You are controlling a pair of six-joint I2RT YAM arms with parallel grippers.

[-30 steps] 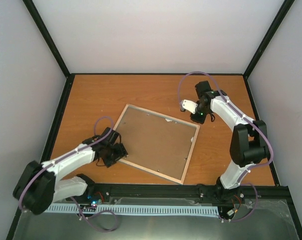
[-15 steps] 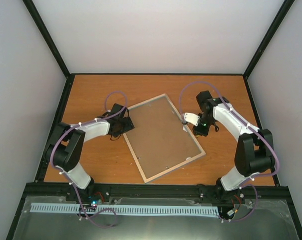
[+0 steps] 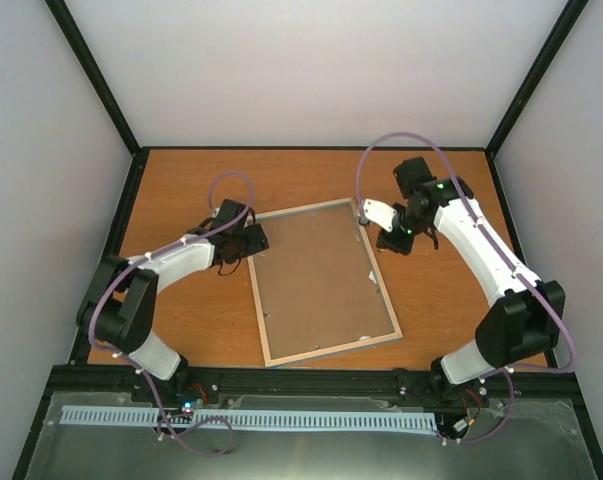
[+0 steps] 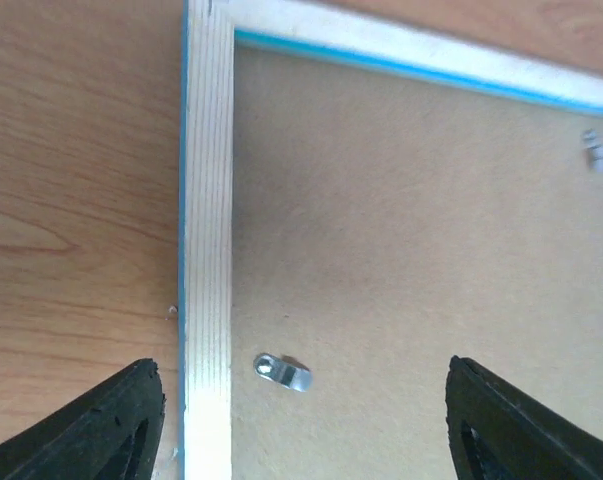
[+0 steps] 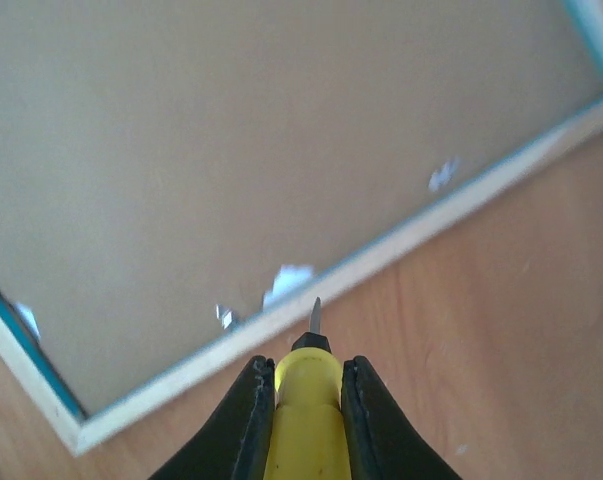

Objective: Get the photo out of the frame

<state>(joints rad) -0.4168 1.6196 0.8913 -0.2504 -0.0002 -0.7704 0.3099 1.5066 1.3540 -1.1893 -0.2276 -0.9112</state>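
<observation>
The frame [image 3: 316,280] lies face down in the middle of the table, its brown backing board [image 4: 411,230] up, so the photo is hidden beneath it. My left gripper [image 3: 249,242] hovers open over the frame's far left corner. Its fingers straddle the pale rail [image 4: 208,200] and a small metal clip [image 4: 283,371]. My right gripper [image 3: 389,243] is shut on a yellow screwdriver [image 5: 306,420]. The screwdriver's tip [image 5: 316,315] sits just outside the frame's rail [image 5: 401,240], close to a bent tab [image 5: 287,280].
More metal tabs [image 5: 441,175] hold the backing along the frame's edges. Wooden table [image 3: 181,190] shows on all sides of the frame, bounded by black posts and pale walls.
The frame has turned on the table, its long sides now running near to far. My left gripper went from the frame's near left corner to its far left corner. The right gripper stayed by the far right edge.
</observation>
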